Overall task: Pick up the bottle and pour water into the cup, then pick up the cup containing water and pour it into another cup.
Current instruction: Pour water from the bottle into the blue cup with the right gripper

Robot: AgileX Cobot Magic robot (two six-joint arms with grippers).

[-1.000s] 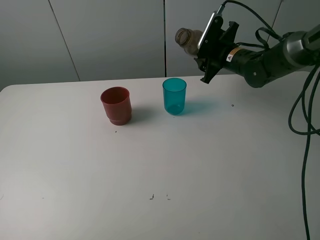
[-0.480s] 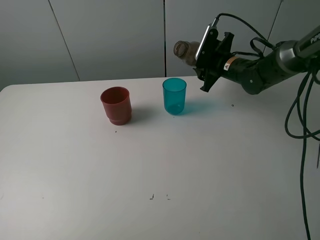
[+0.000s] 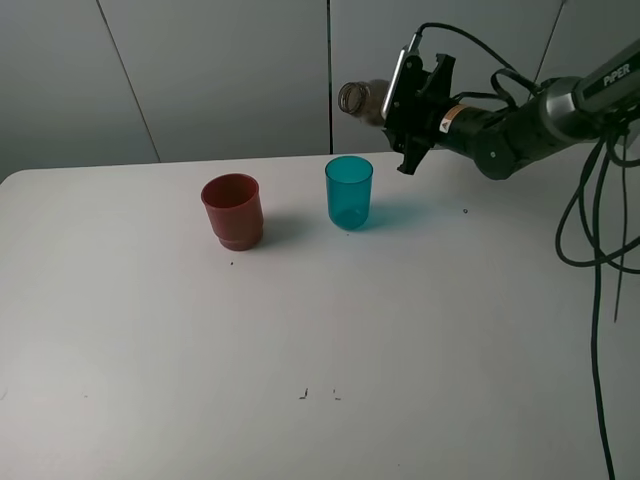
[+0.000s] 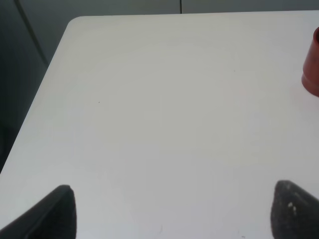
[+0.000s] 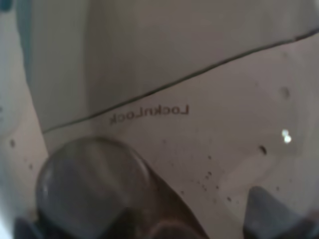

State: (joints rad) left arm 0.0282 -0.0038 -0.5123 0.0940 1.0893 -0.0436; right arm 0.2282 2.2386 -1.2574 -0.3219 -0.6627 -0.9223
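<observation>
The right gripper (image 3: pixel 398 98) is up in the air at the far side of the table (image 3: pixel 420 330), near the grey wall (image 3: pixel 220 70). It is closed on the bottle (image 3: pixel 362 98) and holds it by the body. The bottle lies almost flat in the grip, and its open neck sticks out from the jaws toward the left side of the room. Most of its body is hidden behind the black gripper, so only the neck and shoulder can be seen from where I stand.

In the right wrist view the smoky plastic of the bottle (image 5: pixel 149 149) fills nearly the whole picture, very close to the camera, with brand lettering on its side.

The teal cup (image 3: pixel 348 192) stands upright on the table below the bottle's neck, well apart from it in height. I cannot tell if the mouth is exactly over the cup or a little behind it. The red cup (image 3: pixel 233 211) stands upright to the left of the teal cup, near it but not touching.

The left gripper (image 4: pixel 174 211) is high over the left part of the table with its jaws spread wide and nothing between them. One dark fingertip (image 4: pixel 57 211) shows at each lower corner of its wrist view. The red cup (image 4: pixel 313 69) is only at the edge of that view, well apart from this gripper.
</observation>
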